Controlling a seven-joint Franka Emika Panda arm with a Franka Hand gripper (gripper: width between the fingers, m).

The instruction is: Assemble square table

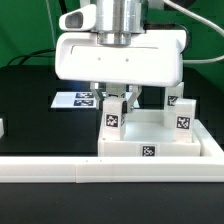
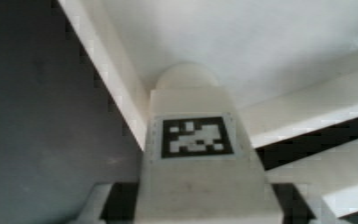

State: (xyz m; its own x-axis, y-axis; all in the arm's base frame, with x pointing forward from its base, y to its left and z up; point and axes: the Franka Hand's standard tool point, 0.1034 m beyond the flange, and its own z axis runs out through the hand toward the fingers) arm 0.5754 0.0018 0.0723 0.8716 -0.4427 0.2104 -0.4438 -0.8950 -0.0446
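The hand (image 1: 119,96) is lowered vertically and clenched on a leg (image 1: 114,114) at the square table (image 1: 160,146), on the worktop (image 1: 40,110). Two legs (image 1: 181,111) are seen beside; a rail fence (image 1: 60,170) is set in front.

A black table top (image 1: 30,110) fills the scene, matte and evenly lit, with no hard shadows on it. Behind it hangs a bright green backdrop (image 1: 25,25), with a dark cable curving across it near the exterior view's left. A long white rail fence (image 1: 40,172) runs along the near edge of the table. The marker board (image 1: 80,99) lies flat farther back, its black-white tags partly hidden.
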